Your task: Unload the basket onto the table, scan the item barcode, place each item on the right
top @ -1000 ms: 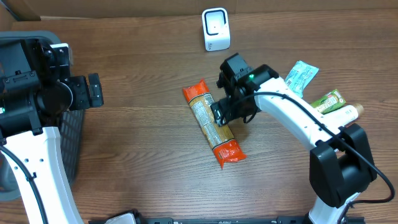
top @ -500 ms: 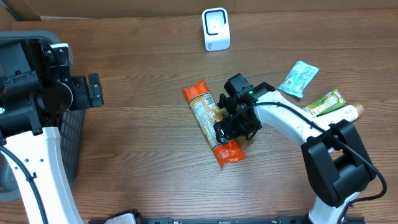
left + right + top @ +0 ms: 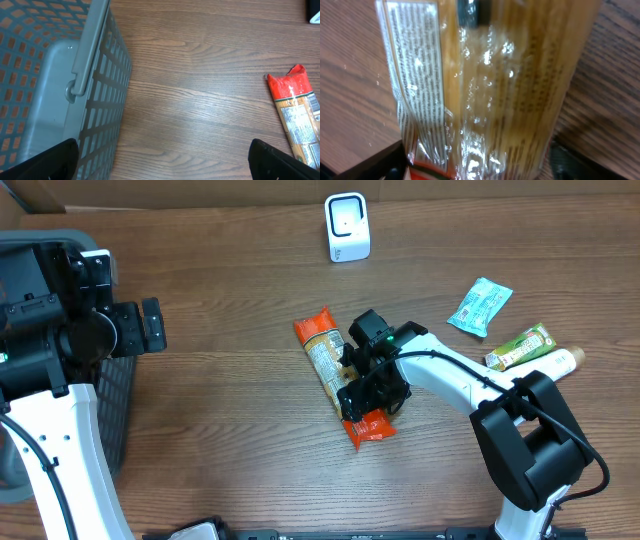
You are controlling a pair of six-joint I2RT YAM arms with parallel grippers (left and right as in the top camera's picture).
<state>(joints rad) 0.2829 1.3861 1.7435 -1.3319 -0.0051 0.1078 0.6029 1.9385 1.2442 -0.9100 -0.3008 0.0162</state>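
The item, a long clear packet of spaghetti (image 3: 325,355) with orange ends, lies flat mid-table, angled from upper left to lower right. My right gripper (image 3: 368,392) is down over its lower half, open, one finger on each side and close to the wrapper. In the right wrist view the packet (image 3: 490,85) fills the frame, with my right gripper (image 3: 477,165) straddling it and a white text label showing on its left side. A white scanner (image 3: 346,227) stands at the table's far edge. My left gripper (image 3: 150,325) hangs open and empty at the left, and the left wrist view shows it (image 3: 165,162) above bare wood.
A grey mesh basket (image 3: 60,75) stands at the left edge, beside the left arm. At the right lie a teal packet (image 3: 480,305), a green tube (image 3: 520,343) and a cream tube (image 3: 555,362). The packet's orange end (image 3: 292,85) shows in the left wrist view.
My right gripper has moved down from above the packet onto its lower half, and its fingers have narrowed a little around it. The left arm has not moved.
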